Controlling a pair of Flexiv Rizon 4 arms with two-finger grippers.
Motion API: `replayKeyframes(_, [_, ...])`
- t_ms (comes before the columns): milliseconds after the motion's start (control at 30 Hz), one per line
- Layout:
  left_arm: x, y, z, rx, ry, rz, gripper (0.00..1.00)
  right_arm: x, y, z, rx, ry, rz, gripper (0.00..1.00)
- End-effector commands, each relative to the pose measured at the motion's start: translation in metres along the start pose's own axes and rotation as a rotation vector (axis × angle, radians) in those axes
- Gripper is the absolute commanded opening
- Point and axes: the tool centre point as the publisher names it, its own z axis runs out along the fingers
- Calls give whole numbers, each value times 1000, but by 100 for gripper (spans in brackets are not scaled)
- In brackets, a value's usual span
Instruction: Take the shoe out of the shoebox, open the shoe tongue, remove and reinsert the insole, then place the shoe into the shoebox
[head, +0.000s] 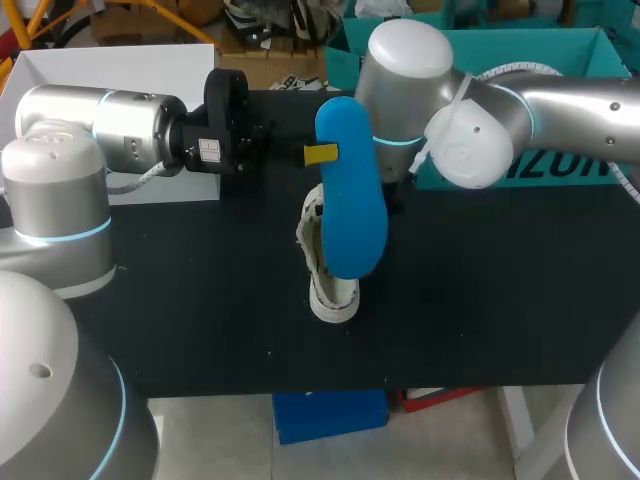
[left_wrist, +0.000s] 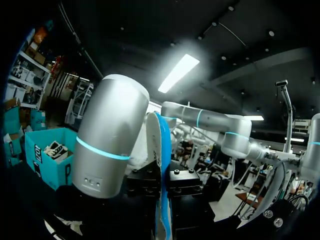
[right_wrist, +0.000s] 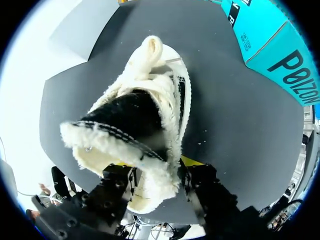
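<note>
A white fleece-lined shoe (head: 325, 270) with a black tongue lies on the black mat, heel towards the table's front. In the right wrist view the shoe (right_wrist: 145, 125) has its heel between the fingers of my right gripper (right_wrist: 157, 175), which stand apart on either side of it. In the head view that gripper is hidden under its wrist and the insole. My left gripper (head: 322, 155) is shut on the blue insole (head: 352, 190) and holds it on edge above the shoe. In the left wrist view the insole (left_wrist: 161, 165) shows edge-on between the fingers of the left gripper (left_wrist: 161, 187).
The teal shoebox (head: 560, 60) stands at the back right, behind my right arm, and also shows as the teal box (right_wrist: 280, 45) beyond the shoe. A white board (head: 120, 70) lies at the back left. Bare black mat (head: 480, 300) spreads around the shoe.
</note>
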Motion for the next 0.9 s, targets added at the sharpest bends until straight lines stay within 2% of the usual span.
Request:
replayKeyframes(33, [0, 1, 2, 1, -5, 2, 0, -9, -8, -24, -33, 14, -2, 100])
replayKeyframes(433, [0, 1, 2, 1, -5, 2, 0, -20, -10, -49, -64, 159, -28, 100])
replayKeyframes(733, [0, 1, 2, 1, -5, 2, 0, -26, -2, -65, -118, 392, -31, 100])
replayKeyframes(900, [0, 1, 2, 1, -5, 2, 0, -21, 0, -79, -160, 491, -54, 100])
